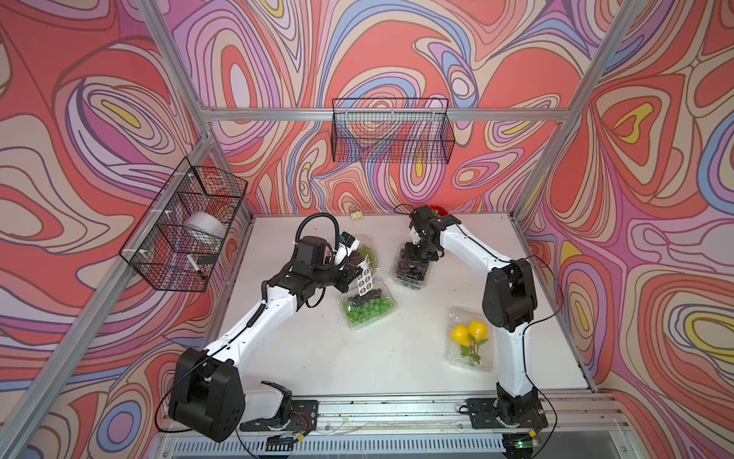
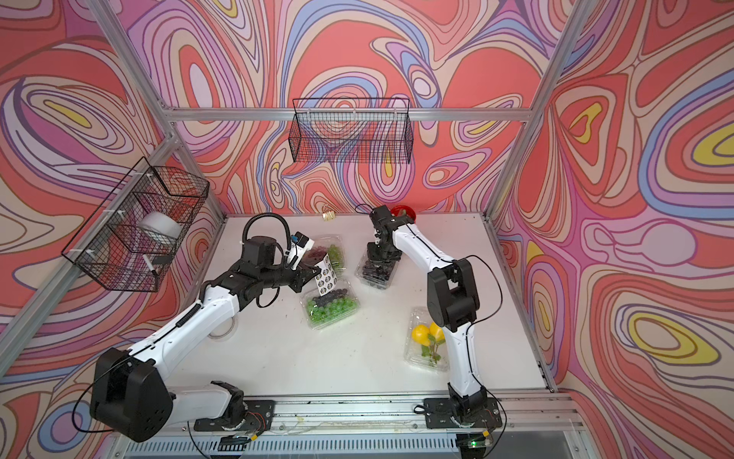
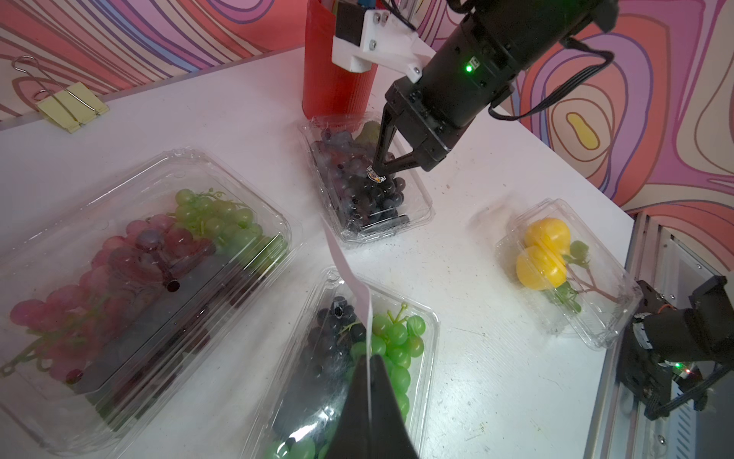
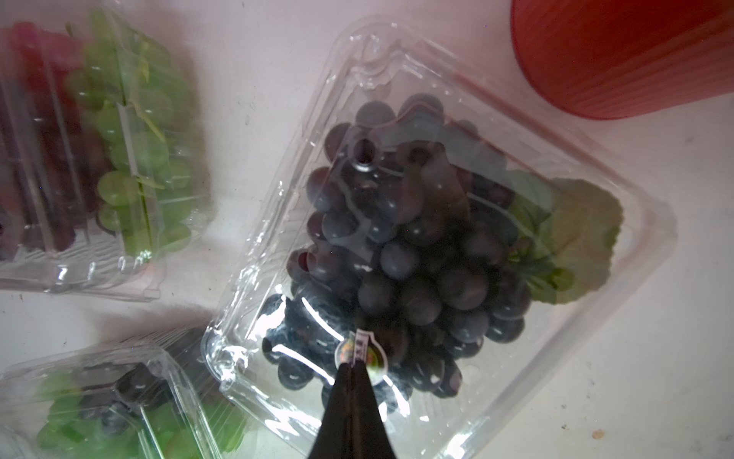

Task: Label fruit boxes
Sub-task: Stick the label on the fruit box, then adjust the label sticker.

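The table [image 1: 337, 357] lies open front-centre; fruit boxes [image 1: 369, 308] and red cup [image 3: 337, 91] crowd the rest.

No text is legible; the print on the round sticker [image 4: 360, 353] and sticker sheet [image 1: 366, 276] blurs.

At the far edge of my white table [image 3: 238, 119] I see a red ribbed cup [image 3: 337, 91] and, well apart from it, a yellow binder clip [image 3: 73, 109]. One wire basket [image 1: 159, 246] on the wall holds a white roll [image 1: 206, 228].
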`<state>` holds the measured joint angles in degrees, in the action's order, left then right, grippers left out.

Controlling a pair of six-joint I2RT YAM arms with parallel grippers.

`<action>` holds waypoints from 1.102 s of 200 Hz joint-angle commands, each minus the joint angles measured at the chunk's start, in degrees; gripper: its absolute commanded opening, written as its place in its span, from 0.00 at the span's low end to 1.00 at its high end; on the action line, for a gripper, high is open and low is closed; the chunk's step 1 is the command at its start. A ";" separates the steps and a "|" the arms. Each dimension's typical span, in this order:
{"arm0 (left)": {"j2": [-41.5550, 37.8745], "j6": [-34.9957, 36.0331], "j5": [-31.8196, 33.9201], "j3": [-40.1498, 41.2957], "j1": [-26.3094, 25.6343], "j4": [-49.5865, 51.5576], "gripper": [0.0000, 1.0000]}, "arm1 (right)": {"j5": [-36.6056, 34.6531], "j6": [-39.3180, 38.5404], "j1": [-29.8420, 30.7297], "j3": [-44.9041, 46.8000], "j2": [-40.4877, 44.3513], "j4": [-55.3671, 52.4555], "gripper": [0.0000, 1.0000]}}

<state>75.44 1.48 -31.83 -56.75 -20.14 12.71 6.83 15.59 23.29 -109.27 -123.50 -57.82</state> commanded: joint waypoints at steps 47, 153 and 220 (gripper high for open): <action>-0.91 0.50 -0.64 -2.22 0.31 1.09 0.00 | 0.42 0.27 0.02 1.52 -2.11 0.64 0.06; -3.44 3.98 -12.78 -0.54 0.28 -3.89 0.00 | 10.27 -6.23 -0.01 18.57 25.77 18.81 0.19; -3.59 10.57 -30.00 0.86 0.26 -7.85 0.00 | 35.78 -26.46 0.00 37.34 41.58 36.88 0.31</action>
<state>72.36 7.79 -52.58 -56.49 -20.14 7.29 30.33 -0.62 23.22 -76.01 -84.71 -29.21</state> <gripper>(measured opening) 0.048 0.294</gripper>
